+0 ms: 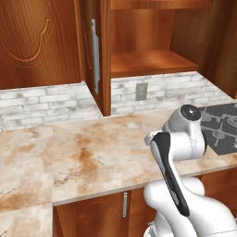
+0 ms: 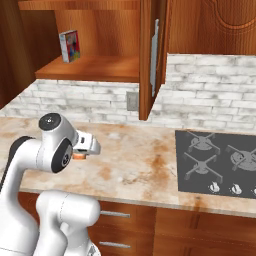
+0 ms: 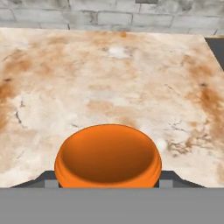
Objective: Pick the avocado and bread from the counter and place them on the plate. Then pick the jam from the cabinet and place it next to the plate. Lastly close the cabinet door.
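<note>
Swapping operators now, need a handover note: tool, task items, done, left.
Tool: closed around an orange round item, possibly the jam, above the counter.
Cabinet door: open. A colourful box stands on the cabinet shelf.
Done: avocado and bread on the plate, cannot confirm.
Left: set the held item next to the plate, then close the door.

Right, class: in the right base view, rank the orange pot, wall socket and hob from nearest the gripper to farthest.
1. Orange pot, at the gripper.
2. Wall socket, behind and right.
3. Hob, far right on the counter.
</note>
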